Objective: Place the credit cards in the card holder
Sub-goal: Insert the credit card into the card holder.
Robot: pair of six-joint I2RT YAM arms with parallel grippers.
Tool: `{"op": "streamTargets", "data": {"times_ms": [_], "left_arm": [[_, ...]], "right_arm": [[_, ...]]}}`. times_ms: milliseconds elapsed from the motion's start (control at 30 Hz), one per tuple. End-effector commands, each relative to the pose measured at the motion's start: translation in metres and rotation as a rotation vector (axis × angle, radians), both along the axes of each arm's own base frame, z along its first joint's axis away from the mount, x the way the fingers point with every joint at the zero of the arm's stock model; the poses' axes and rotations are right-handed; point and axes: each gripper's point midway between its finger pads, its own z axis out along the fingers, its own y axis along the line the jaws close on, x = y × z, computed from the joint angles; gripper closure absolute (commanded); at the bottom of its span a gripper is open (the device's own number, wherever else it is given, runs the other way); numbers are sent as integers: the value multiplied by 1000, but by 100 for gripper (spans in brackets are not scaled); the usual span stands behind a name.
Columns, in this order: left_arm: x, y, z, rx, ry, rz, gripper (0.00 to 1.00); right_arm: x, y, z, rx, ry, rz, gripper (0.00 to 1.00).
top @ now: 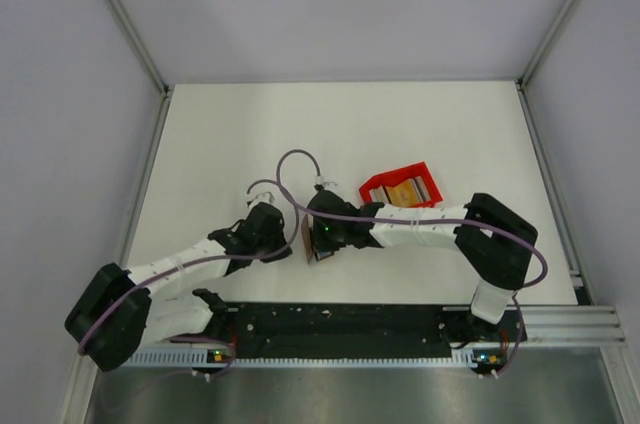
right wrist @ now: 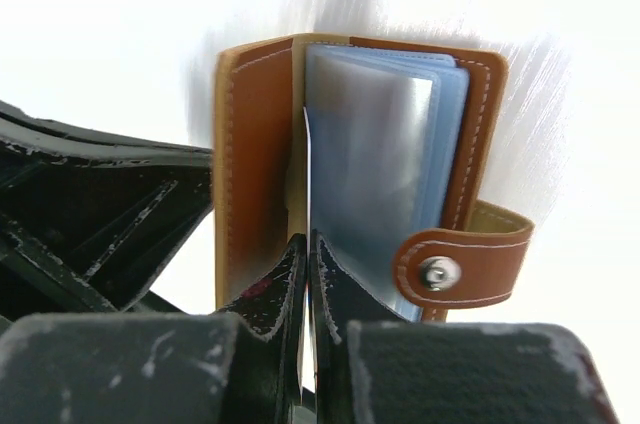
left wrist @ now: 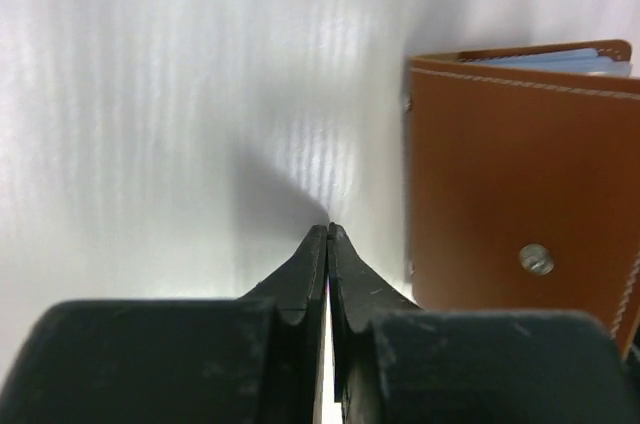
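Note:
The brown card holder (right wrist: 255,164) stands open on its edge, with its strap and snap hanging at the right. My right gripper (right wrist: 308,236) is shut on the edge of a clear sleeve leaf (right wrist: 370,174) inside it. Light blue layers (right wrist: 455,134) show behind that leaf; I cannot tell card from sleeve. In the top view the card holder (top: 305,236) sits between my right gripper (top: 316,244) and my left gripper (top: 285,234). My left gripper (left wrist: 328,227) is shut and empty, just left of the holder's outer cover (left wrist: 500,174). Orange-yellow credit cards (top: 405,192) lie in a red box.
The small red open box (top: 378,184) sits right of the grippers, close behind the right arm's forearm. Purple cables loop above both wrists. The table has raised rails along its left and right sides.

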Motion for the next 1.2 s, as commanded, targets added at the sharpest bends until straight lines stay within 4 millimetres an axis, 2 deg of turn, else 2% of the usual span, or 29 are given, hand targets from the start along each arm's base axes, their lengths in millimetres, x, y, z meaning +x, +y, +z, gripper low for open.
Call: {"op": "streamTargets", "data": {"times_ms": [0,100,200,333,500,833,1167], "left_arm": [[-9,23,0,56,11,60,91],[-8,27,19,40,-32,74,83],[-6,28,41,2,-95,83,66],[2,20,68,-72,-187,71,40],[7,12,79,-70,-194,21,36],[4,11,74,-36,-139,4,29],[11,4,88,-43,-167,-22,22]], "right_arm": [[1,-4,-7,-81,-24,6,100],[2,-5,-7,-88,-27,5,100],[3,-5,-9,-103,-27,7,100],[3,-2,-11,-108,-20,13,100],[4,1,-11,-107,-24,15,100],[8,-5,-7,-136,-49,16,100],[11,-9,-6,-164,-60,3,100]]}}
